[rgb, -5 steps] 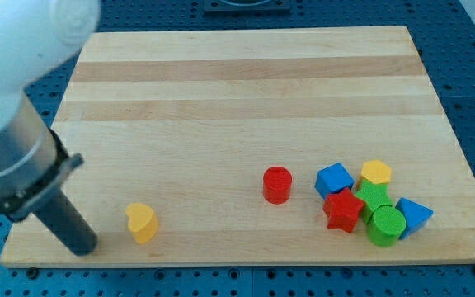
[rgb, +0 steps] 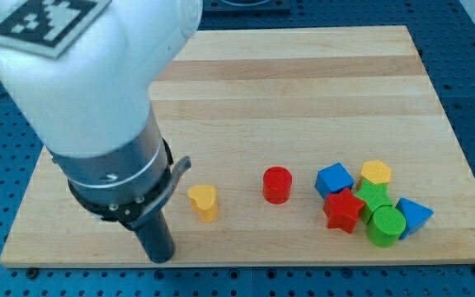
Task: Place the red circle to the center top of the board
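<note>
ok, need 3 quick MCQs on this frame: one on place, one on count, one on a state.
1. Where is my tip relative to the yellow block?
A. to its lower left, apart
B. to its right, touching
C. above it

2. How many green blocks show?
A. none
B. two
C. four

3. The red circle is:
A. standing alone, touching no block
B. pressed against the red star
C. stacked on the blue cube

Key: 1 A, bare wood shows between tip and yellow block. 2 B, a green cylinder and a second green block sit in the right cluster. 3 A, a gap separates it from the blue cube and red star.
</note>
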`<state>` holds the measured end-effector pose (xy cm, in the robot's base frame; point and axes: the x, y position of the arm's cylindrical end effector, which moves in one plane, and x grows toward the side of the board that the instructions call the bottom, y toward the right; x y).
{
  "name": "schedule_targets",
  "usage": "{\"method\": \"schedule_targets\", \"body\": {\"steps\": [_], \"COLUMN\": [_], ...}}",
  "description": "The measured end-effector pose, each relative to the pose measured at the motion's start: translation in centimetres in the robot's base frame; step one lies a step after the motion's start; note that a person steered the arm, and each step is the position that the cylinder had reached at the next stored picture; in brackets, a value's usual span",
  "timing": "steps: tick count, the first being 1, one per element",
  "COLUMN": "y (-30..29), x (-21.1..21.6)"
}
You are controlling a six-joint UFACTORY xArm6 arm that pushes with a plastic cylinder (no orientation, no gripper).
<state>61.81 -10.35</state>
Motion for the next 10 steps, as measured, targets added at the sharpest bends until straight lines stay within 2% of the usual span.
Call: {"method": "schedule_targets", "body": {"steps": [2, 5, 6, 7, 8, 10], "y": [10.7, 12.9, 13.9, 18.3, 20.1, 18.1], "x": [-1.3, -6.7, -10.1, -11.9, -15.6, -25.4]}}
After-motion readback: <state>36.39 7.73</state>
